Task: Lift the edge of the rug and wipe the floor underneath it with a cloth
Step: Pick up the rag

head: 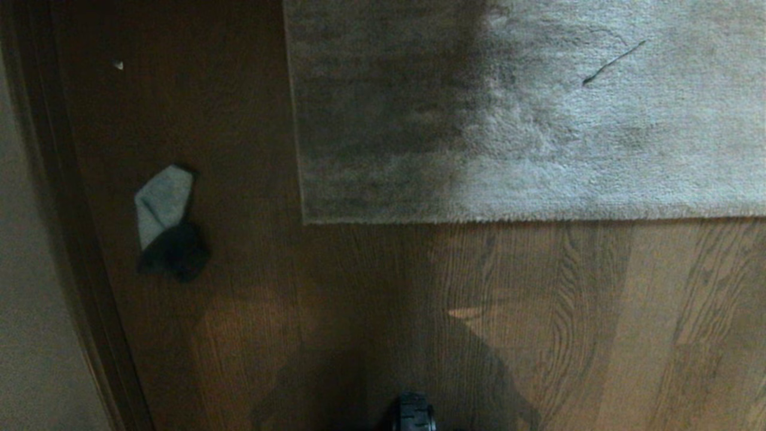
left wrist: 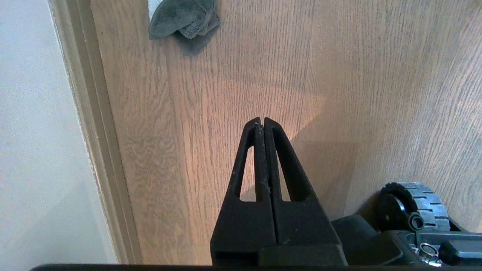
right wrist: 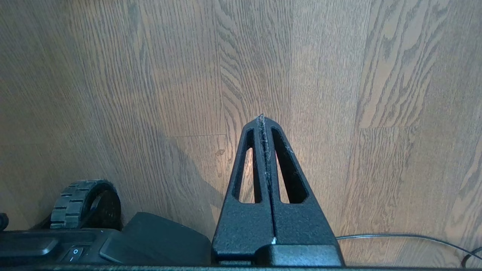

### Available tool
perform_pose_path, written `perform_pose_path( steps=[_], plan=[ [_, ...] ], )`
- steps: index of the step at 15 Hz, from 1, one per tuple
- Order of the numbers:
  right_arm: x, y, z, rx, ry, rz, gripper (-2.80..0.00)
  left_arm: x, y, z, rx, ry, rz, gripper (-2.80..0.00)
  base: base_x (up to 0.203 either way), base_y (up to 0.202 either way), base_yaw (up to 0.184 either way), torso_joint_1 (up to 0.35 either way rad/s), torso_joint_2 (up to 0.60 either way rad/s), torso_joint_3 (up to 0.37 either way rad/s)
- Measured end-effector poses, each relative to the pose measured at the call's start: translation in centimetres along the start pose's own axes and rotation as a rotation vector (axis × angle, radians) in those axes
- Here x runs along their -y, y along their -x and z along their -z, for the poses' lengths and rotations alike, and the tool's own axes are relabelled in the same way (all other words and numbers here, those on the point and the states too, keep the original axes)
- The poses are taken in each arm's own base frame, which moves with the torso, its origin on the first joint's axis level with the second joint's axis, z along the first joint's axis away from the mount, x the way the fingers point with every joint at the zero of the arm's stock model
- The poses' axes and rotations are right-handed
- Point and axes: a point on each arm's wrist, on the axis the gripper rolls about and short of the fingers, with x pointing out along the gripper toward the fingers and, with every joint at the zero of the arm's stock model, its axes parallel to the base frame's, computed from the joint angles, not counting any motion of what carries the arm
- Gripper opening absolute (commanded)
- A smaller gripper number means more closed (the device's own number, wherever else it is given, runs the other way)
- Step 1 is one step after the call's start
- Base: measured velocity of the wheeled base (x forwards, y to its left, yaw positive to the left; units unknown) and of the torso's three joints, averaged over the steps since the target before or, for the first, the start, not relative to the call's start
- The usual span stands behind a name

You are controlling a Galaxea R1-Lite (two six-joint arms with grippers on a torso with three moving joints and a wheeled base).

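A large pale grey plush rug lies flat ahead, and its rug edge (head: pixel 526 219) runs straight across the head view to a corner (head: pixel 305 220) at the left. The cloth (head: pixel 163 206), a small crumpled grey-green piece, lies on the brown wood floor (head: pixel 371 311) left of that corner; the left wrist view shows the cloth (left wrist: pixel 185 22) too. My left gripper (left wrist: pixel 261 119) is shut and empty above bare floor, well short of the cloth. My right gripper (right wrist: pixel 262 118) is shut on nothing, with bits of lint along its seam. Neither arm appears in the head view.
A dark baseboard (head: pixel 78 251) and pale wall (head: pixel 30 299) run along the left side. One of my base's wheels (left wrist: pixel 414 205) (right wrist: pixel 84 203) shows between the grippers. A thin cable (right wrist: pixel 395 236) lies on the floor at the right. A dark thread (head: pixel 613 61) rests on the rug.
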Motion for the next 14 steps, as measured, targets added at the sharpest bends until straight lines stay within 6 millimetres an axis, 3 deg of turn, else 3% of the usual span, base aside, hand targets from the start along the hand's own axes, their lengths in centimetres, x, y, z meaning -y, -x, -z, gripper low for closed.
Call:
perform_pose_path(
  steps=[14],
  plan=[
    [0.00,0.00,0.00,0.000,0.000,0.000,-2.80,0.00,0.00,0.00,0.000,0.001,0.000,-2.80,0.000,0.000,0.000,0.000,0.00,0.000]
  ],
)
